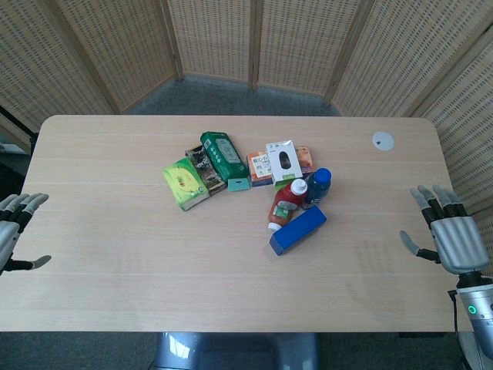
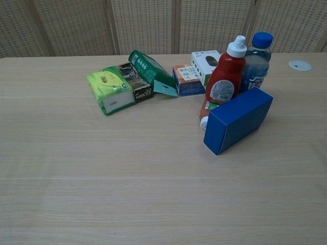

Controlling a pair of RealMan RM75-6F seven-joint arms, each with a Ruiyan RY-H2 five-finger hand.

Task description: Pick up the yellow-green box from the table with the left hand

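While both hands' fingers splay, empty | yellow-green box (image 1: 186, 184) untouched | neighbouring dark box (image 2: 136, 81) reads "NEXT01"

"NEXT" on dark packet (image 2: 137, 84) – other labels too small.

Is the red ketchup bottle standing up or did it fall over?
Standing up. The red bottle has its white cap on top, beside the blue box.

A pale wooden worktop (image 1: 115, 262) with rounded corners fills the scene; behind it stands a folding screen (image 1: 216, 38) of woven cane panels in light wood frames; grey carpet floor (image 1: 223, 96) shows between them; the light is soft and even.
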